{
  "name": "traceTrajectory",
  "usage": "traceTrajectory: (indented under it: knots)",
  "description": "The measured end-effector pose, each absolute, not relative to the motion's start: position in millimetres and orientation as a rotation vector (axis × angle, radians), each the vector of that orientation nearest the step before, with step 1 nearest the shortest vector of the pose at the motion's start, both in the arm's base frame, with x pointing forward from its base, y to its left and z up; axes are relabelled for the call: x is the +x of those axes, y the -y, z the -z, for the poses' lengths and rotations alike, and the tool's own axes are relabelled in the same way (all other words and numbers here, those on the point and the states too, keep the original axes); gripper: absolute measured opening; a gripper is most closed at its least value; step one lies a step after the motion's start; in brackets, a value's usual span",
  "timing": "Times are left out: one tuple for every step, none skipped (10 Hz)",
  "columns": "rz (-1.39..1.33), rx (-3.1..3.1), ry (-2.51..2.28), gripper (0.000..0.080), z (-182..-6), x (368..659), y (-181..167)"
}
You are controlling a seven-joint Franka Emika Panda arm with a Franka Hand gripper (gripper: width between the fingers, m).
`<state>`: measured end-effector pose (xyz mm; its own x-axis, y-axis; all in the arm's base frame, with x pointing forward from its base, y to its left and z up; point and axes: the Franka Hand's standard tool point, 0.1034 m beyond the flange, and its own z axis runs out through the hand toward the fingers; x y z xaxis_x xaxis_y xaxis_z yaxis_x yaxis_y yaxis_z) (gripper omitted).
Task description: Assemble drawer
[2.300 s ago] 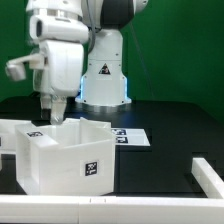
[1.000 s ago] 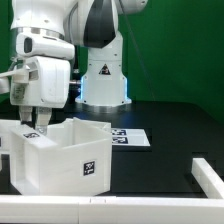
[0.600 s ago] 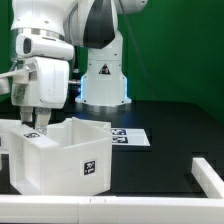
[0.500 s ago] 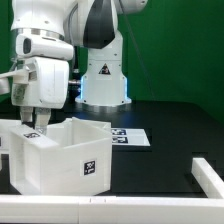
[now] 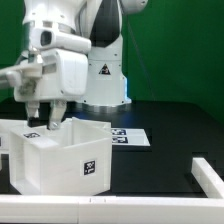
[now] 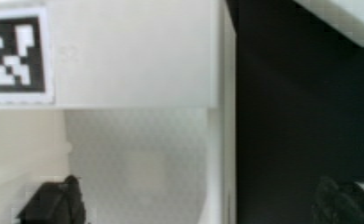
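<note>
**Drawer assembly: approach to the casing wall.** Your hand (image 5: 44, 117) hangs over the rear corner of the casing (image 5: 70, 160), at the exterior view's left. Its fingers are spread and hold nothing. The casing stands on the tabletop (image 5: 170, 125) with its open side up, near the marker board (image 5: 128, 137). A second white part (image 5: 207, 175) lies close by, at the exterior view's left edge.

The step in hand appears to be lining up on a casing wall before gripping it. The next move calls for a short descent with the wall centred between the fingers, then a firm close.

Only the wrist view shows the fingers (image 6: 54, 205) straddling the wall, one apparently over the casing's inside and the other over dark tabletop, with a tag (image 6: 14, 55) nearby. Only the exterior view shows the hand's height and the other parts.
</note>
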<state>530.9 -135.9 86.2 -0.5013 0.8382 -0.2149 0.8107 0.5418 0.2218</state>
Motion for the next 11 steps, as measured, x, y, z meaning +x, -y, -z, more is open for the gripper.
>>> traceTrajectory:
  knots:
    - [-0.088, 1.365, -2.535, 0.0649, -82.1, 524.8, 146.2]
    - [-0.033, 1.365, -2.615, 0.0649, -79.9, 518.1, 162.0]
    - [-0.024, 1.332, -2.660, 0.0649, -81.1, 518.7, 168.5]
    - [-0.029, 1.222, -2.747, 0.0649, -78.9, 515.3, 171.4]
    - [-0.045, 1.152, -2.805, 0.0649, -78.4, 513.2, 166.7]
    - [-0.044, 1.151, -2.882, 0.0649, -78.6, 507.6, 160.9]
    - [-0.036, 1.173, -2.957, 0.0649, -82.1, 506.4, 151.6]
    - [-0.028, 1.177, -3.021, 0.0649, -85.1, 507.9, 140.7]
    - [-0.029, 1.203, -3.013, 0.0649, -86.3, 511.7, 135.9]
    - [-0.029, 1.204, -3.014, 0.0649, -85.5, 510.5, 137.4]
    - [-0.029, 1.205, -3.014, 0.0649, -85.2, 510.3, 137.7]
